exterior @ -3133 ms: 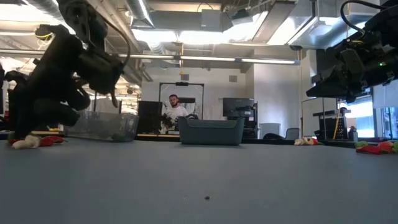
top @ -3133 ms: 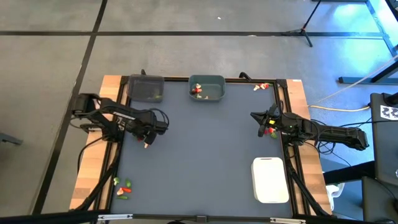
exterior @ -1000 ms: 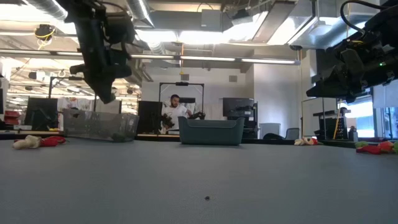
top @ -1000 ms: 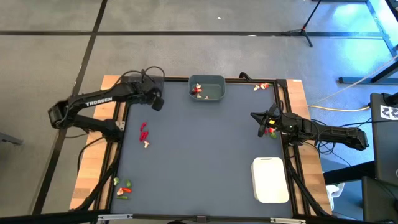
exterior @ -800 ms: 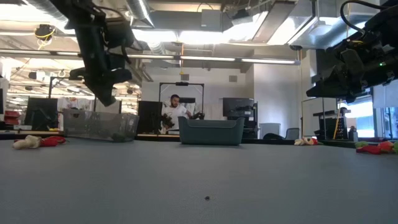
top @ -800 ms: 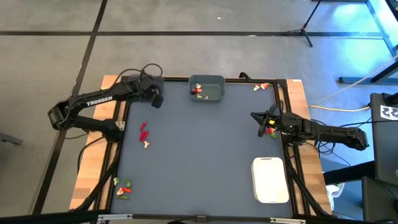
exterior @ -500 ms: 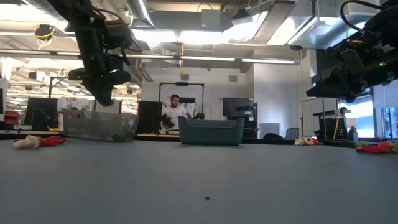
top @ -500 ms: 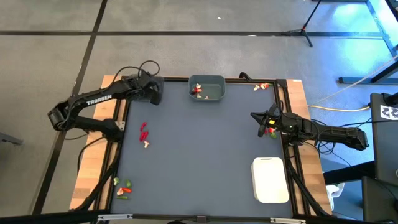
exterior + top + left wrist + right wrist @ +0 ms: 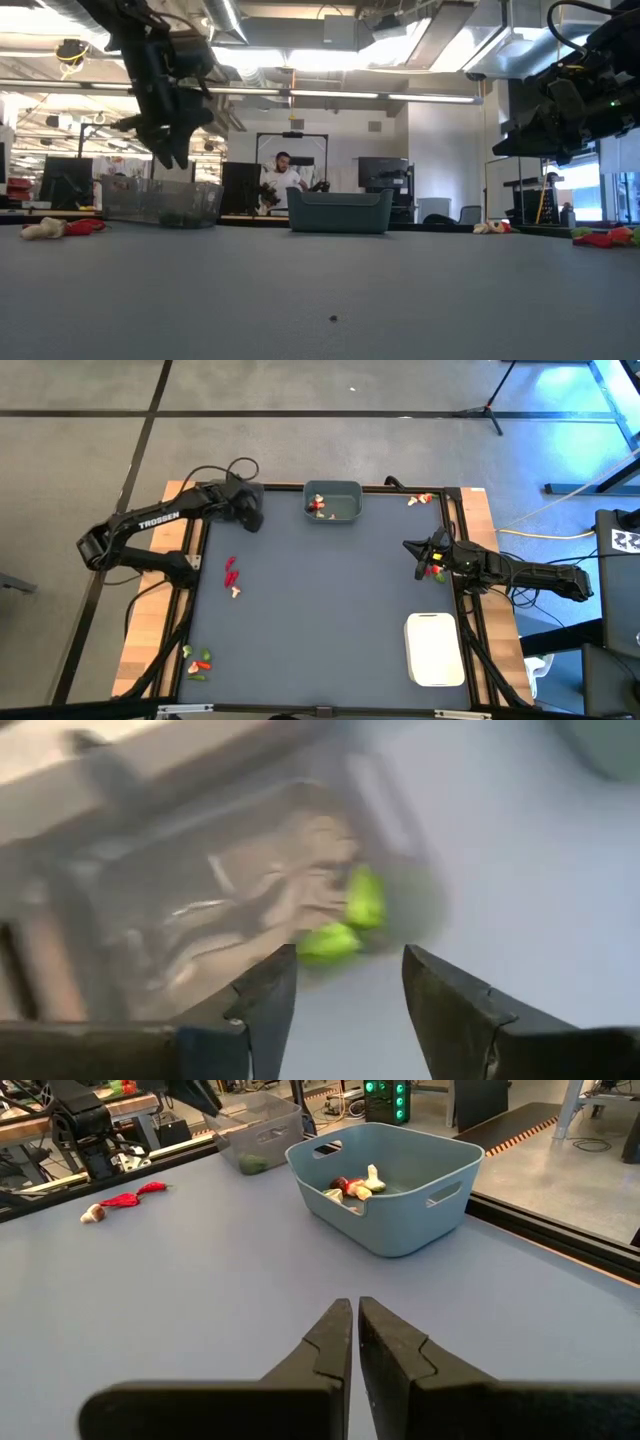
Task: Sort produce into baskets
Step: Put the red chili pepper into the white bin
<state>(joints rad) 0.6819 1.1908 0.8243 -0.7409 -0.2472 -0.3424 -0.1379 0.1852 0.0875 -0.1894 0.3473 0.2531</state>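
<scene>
My left gripper [image 9: 247,516] hangs open and empty above the dark grey bin [image 9: 160,203] at the table's far left. In the left wrist view its fingers [image 9: 345,960] frame green pieces [image 9: 345,925] lying in that bin. My right gripper [image 9: 420,555] is shut and empty at the table's right edge, above a few red and green pieces [image 9: 433,571]. The grey-teal bin [image 9: 333,502] holds red and tan pieces [image 9: 355,1185]. The white tray [image 9: 435,650] sits near right. Red chilies and a tan piece [image 9: 236,592] lie on the mat at the left.
Loose pieces lie at the near left corner [image 9: 198,660] and at the far right corner [image 9: 420,499]. A raised black frame [image 9: 460,530] borders the grey mat. A person [image 9: 280,180] sits in the room far behind the table.
My left gripper has gone up and well toward the table's far edge and stands over the dark grey bin. In the low view its fingers have opened. The right arm has kept still.
</scene>
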